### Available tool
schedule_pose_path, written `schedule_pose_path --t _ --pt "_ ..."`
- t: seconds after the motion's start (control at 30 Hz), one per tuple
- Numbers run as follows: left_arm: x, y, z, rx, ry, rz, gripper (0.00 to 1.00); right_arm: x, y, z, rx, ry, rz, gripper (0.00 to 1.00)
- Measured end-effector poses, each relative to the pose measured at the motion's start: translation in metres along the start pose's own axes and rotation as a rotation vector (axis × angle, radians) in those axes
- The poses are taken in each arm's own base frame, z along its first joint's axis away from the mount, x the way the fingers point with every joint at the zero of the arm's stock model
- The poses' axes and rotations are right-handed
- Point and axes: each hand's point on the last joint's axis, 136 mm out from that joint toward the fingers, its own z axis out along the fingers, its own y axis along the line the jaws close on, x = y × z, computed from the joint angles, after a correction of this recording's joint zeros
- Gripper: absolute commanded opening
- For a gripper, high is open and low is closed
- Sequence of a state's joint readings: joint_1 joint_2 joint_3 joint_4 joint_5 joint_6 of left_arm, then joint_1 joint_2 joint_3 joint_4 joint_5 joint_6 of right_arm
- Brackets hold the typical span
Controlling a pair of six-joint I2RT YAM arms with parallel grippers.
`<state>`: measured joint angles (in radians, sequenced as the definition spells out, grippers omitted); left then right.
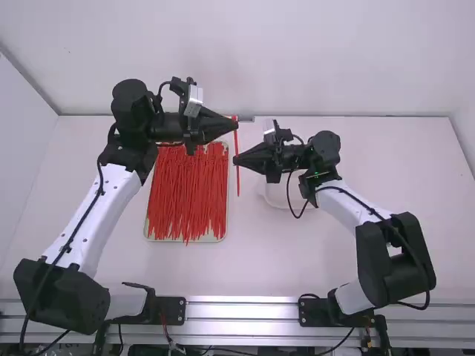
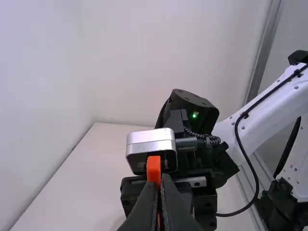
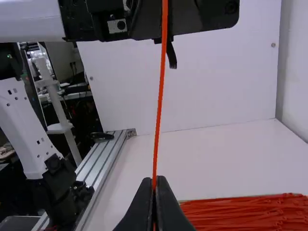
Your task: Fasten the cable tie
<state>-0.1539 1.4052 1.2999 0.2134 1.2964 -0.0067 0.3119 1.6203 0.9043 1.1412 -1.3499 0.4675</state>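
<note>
Left end effector (image 1: 234, 127) and right end effector (image 1: 237, 158) pinch one cable tie (image 1: 237, 179), seemingly above bare table (image 1: 334, 252).

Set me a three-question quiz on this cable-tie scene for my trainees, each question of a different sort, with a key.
1. True or false: the left gripper is shut on the single red cable tie.
2. Where does the pile of spare ties lie? A) on the table, on the left arm's side of the held tie; B) at the right arm's base; C) beyond both grippers, against the back wall.
3. Fill in: the right gripper is shut on the same tie's ____ (head or strap).
Key: 1 true; 2 A; 3 strap.
</note>
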Motion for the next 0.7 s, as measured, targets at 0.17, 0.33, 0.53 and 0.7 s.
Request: schedule_pose_path --t 0.17,0.33,0.53,0.7 --pt "0.0 0.0 0.0 0.0 0.0 -0.001 0.01 0.0 0.0 0.0 0.001 0.0 -0.003 0.07" --pt "0.0 0.003 0.0 -0.016 0.0 -0.013 0.01 0.0 -0.001 0.0 0.003 -0.002 0.001 0.98" --pt "-0.002 0.012 -0.002 -0.07 -0.007 -0.058 0.01 0.0 -0.001 0.0 0.006 -0.003 0.001 0.98" --pt "-0.006 0.022 -0.012 -0.114 -0.023 -0.103 0.01 -0.001 -0.002 0.0 0.011 -0.005 -0.006 0.98"
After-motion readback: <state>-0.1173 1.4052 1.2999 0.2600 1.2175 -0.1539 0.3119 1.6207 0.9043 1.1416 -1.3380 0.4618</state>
